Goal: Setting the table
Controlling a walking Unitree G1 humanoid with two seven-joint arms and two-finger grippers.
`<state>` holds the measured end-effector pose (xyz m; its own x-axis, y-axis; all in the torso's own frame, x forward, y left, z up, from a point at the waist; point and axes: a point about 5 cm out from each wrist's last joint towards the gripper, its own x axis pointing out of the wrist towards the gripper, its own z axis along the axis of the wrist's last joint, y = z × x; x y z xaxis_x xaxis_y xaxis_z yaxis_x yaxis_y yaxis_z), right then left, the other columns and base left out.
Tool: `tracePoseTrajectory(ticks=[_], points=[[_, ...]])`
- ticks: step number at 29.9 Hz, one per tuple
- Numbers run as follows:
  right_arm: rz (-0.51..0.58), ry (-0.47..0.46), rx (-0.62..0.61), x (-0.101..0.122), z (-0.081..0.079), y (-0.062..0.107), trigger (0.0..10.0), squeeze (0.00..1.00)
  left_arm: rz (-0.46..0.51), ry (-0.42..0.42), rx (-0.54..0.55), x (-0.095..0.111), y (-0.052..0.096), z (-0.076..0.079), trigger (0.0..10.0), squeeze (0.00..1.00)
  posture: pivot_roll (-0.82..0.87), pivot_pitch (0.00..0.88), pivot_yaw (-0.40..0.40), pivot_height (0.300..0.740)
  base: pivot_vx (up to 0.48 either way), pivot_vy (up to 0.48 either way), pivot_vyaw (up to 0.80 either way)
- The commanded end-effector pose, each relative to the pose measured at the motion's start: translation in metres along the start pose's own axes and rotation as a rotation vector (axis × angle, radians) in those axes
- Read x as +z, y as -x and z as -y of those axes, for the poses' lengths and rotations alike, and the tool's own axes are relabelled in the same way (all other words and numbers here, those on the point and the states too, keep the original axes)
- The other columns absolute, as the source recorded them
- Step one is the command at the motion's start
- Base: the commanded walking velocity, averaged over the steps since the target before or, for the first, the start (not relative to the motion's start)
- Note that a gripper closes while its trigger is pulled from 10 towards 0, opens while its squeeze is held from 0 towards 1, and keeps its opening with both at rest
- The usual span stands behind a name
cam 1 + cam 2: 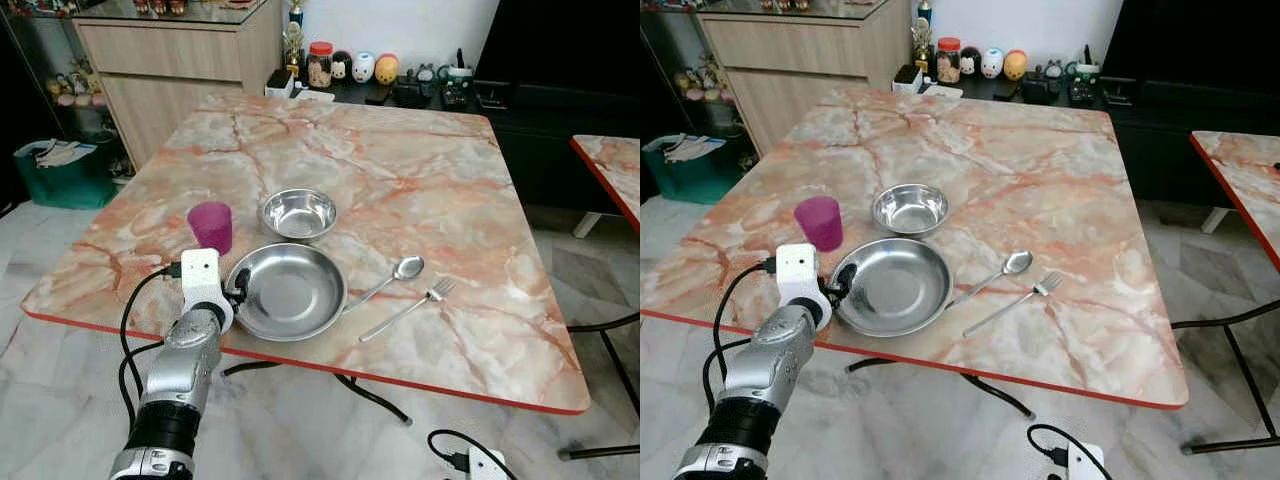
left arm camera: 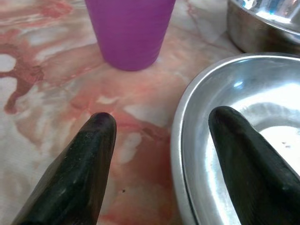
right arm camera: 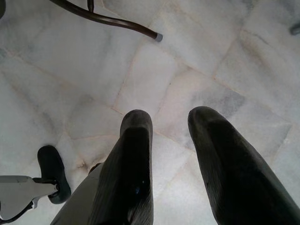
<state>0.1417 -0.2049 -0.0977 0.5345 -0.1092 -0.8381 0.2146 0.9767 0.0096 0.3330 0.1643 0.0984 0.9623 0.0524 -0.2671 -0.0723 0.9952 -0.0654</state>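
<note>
- Purple cup (image 1: pixel 210 226): upright, just beyond left gripper (image 2: pixel 159 129), apart from it.
- Left gripper: fingers spread, straddling near rim of large steel plate (image 1: pixel 288 291); nothing clamped.
- Small steel bowl (image 1: pixel 298 214): beyond plate.
- Spoon (image 1: pixel 390 279), fork (image 1: pixel 408 308): laid right of plate.
- Right gripper (image 3: pixel 171 126): idle over floor, empty.
- Setting largely laid; judged only adjustment left.

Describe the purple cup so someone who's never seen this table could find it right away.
Start at the marble table and go to its near edge, where a large steel plate sits. The purple cup stands upright just behind the plate's left side, left of the small steel bowl. It is the one coloured plastic piece among metal ware.
</note>
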Motion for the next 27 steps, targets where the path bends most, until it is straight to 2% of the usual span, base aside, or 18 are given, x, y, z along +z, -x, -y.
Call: tracePoseTrajectory(ticks=[1,13,20,27], points=[[-0.002,-0.009,-0.006,-0.0011,0.0008,0.0003,10.0,0.00,-0.001,-0.012,0.016,0.0009,-0.0022,0.0003,10.0,0.00,0.07,0.000,-0.019,0.740,0.000,0.000,0.00],[-0.003,-0.011,-0.004,-0.0015,0.0005,0.0004,10.0,0.00,-0.027,-0.021,0.031,-0.0022,-0.0050,0.0034,10.0,0.00,0.06,0.000,-0.016,0.740,0.000,0.000,0.00],[-0.002,-0.009,-0.004,-0.0011,0.0008,0.0003,10.0,0.00,-0.009,-0.014,0.044,0.0026,-0.0084,0.0082,10.0,0.00,0.06,0.000,-0.018,0.740,0.000,0.000,0.00],[-0.002,-0.008,-0.003,-0.0011,0.0005,0.0003,10.0,0.00,-0.001,-0.001,0.083,0.0051,-0.0115,0.0066,10.0,0.00,0.06,0.000,-0.017,0.740,0.000,0.000,0.00]])
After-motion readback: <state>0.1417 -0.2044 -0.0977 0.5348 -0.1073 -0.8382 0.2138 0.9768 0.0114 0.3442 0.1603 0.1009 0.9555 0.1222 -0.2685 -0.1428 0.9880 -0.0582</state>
